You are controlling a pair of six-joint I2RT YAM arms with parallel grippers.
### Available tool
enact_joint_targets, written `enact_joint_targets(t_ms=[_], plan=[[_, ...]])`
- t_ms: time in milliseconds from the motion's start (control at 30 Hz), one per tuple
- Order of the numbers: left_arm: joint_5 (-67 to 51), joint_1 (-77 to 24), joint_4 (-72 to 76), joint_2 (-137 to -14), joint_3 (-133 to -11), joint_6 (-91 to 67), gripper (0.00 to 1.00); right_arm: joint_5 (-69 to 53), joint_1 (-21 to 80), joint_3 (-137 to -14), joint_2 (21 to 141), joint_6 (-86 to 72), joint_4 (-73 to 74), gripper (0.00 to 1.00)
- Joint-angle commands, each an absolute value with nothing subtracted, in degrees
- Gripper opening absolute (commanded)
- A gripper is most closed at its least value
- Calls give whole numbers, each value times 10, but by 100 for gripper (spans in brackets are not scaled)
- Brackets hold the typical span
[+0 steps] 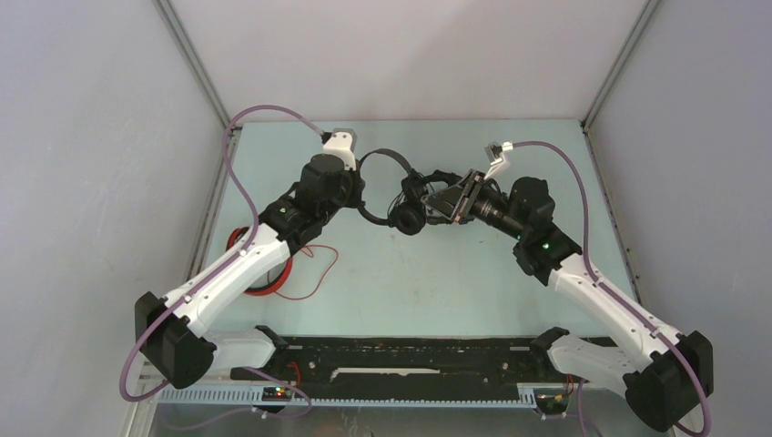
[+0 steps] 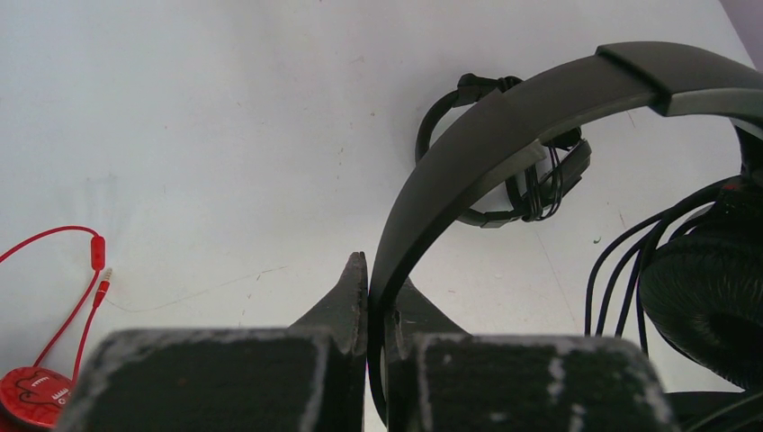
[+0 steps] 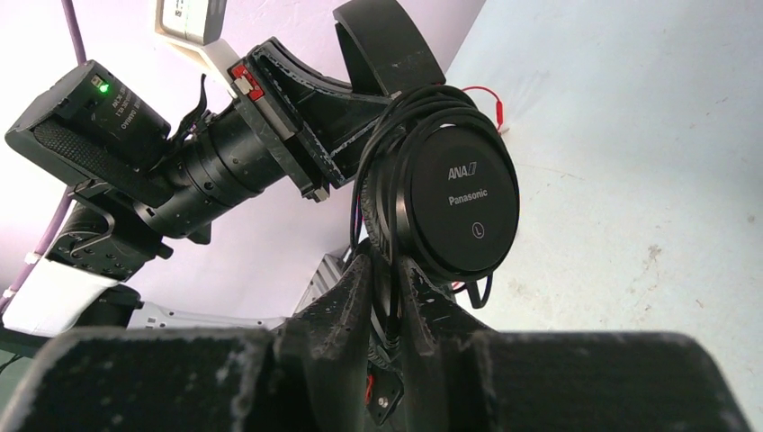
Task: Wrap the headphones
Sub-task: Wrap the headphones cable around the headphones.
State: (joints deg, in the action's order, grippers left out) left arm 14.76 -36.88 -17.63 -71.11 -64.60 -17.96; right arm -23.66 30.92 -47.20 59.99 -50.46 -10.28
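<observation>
Black headphones (image 1: 407,217) hang between the two arms over the far middle of the worktop (image 1: 437,291). The left fingers (image 2: 373,270) are clenched on the headband (image 2: 504,117), and the right fingers (image 3: 385,265) are still slightly open around the cable (image 3: 373,207) coiled beside the ear cup (image 3: 463,202). Red headphones (image 2: 31,396) lie by the left edge, and a slim black headset (image 2: 540,184) rests on the worktop nearby.

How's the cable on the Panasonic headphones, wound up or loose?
Mostly wound: several loops of cable circle the ear cup, and a last stretch runs down into the right gripper.
</observation>
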Motion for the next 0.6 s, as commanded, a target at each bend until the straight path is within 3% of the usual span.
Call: enact_joint_targets(t_ms=[0,233,367,567], plan=[[142,-372,-129,-686,-661,-185,0,-218,306,-492,583,-487,-96,20],[143,-372,-130,-685,-661,-183,0,-214,304,-492,575,-479,-87,22],[143,-372,-131,-687,-661,-180,0,-214,305,-492,572,-465,-82,0],[69,-373,-94,-677,-635,-114,0,-218,285,-493,572,-447,-105,0]])
